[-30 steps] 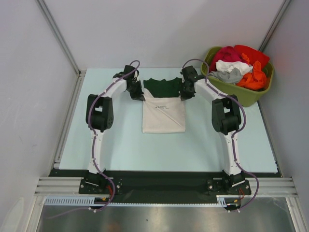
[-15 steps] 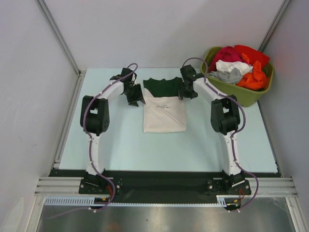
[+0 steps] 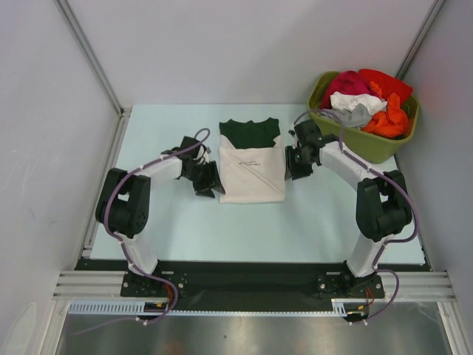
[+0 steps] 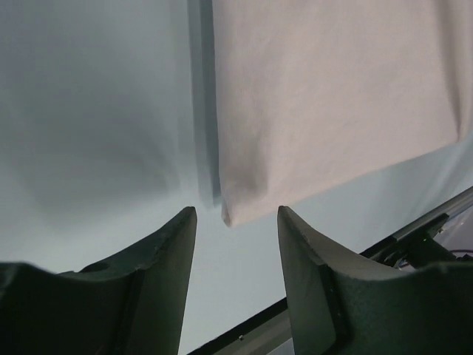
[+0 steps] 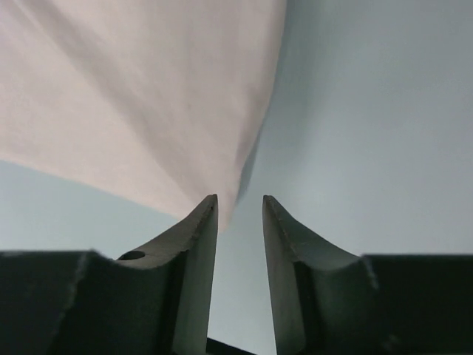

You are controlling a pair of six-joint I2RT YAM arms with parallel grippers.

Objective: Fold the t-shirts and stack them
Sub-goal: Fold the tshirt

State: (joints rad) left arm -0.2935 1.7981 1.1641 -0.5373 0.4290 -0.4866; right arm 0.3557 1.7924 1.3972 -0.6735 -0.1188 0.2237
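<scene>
Centrally t-shirts point(image 3: 251, 166); pale table point(image 3: 162, 222), grey walls point(image 3: 222, 52)

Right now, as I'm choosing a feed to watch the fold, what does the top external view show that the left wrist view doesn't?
Only the top external view shows the dark green t-shirt past the far edge of the cream t-shirt, the tub and the right gripper. Only the left wrist view shows, close up, the cream t-shirt's near corner beyond the open left gripper, untouched. Both show the cream t-shirt, left gripper and table.
</scene>
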